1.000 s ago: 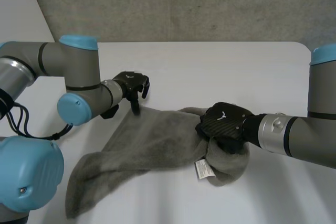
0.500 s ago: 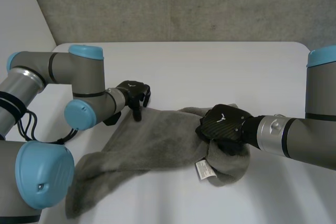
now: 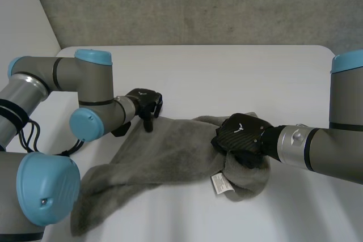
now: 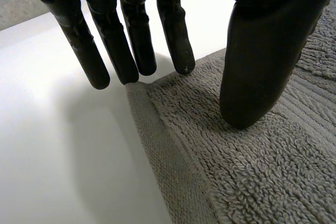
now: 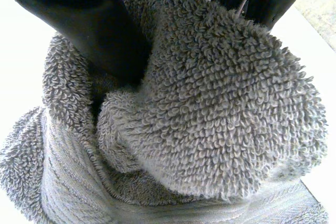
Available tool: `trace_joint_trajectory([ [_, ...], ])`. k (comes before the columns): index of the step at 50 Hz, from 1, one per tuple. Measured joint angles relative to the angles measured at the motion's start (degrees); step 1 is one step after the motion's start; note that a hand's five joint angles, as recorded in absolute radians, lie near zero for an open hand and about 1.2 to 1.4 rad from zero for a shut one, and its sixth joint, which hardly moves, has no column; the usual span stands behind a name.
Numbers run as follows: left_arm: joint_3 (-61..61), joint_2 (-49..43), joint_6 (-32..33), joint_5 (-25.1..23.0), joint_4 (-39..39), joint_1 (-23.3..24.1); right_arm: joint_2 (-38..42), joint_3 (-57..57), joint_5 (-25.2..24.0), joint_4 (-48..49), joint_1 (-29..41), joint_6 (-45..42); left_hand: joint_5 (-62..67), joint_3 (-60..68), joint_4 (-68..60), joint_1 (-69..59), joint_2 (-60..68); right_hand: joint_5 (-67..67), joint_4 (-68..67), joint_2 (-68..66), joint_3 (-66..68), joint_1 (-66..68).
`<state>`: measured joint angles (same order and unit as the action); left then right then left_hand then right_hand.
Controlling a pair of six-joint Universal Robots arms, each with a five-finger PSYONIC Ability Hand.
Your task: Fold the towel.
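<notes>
The grey terry-cloth towel (image 3: 164,151) lies crumpled on the flat white table (image 3: 227,77), stretched from the near left side towards the centre-right.

Left hand (image 3: 146,103): positioned at the towel's far corner. In the left wrist view the left hand (image 4: 262,51) is open wide. Its straight fingers (image 4: 131,40) point down at the bare table (image 4: 63,145) just beyond the hemmed edge of the towel (image 4: 252,171), and one fingertip touches that edge. The thumb tip rests on the pile, apart from the fingers. No cloth is pinched.

Right hand (image 3: 241,133): positioned at the towel's right end. In the right wrist view the right hand (image 5: 94,30) is closed on a bunched wad of the towel (image 5: 220,119), with the thumb on one side and the fingers on the other. The wad covers most of the fingers.

A small white fabric label (image 3: 218,183) hangs from the towel's fold just below the right hand.

A rough grey wall (image 3: 198,4) runs behind the table's far edge.
</notes>
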<state>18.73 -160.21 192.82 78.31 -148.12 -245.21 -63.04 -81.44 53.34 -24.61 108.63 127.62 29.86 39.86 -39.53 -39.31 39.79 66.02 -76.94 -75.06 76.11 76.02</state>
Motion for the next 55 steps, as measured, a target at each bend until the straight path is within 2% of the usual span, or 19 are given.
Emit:
trace_joint_trajectory([
  [32,-0.3,0.8,-0.1,0.5,0.2,0.0,0.2,-0.1,0.4,0.0,0.0,-0.1,-11.2,-9.7,9.3,9.8,-9.5,0.0,0.0,0.0,0.0,0.0],
  [55,-0.1,-0.1,0.0,0.0,0.2,0.0,0.8,-0.1,0.4,0.0,0.0,-0.1,-6.6,-7.1,7.0,6.0,-7.1,0.0,0.0,0.0,0.0,0.0],
])
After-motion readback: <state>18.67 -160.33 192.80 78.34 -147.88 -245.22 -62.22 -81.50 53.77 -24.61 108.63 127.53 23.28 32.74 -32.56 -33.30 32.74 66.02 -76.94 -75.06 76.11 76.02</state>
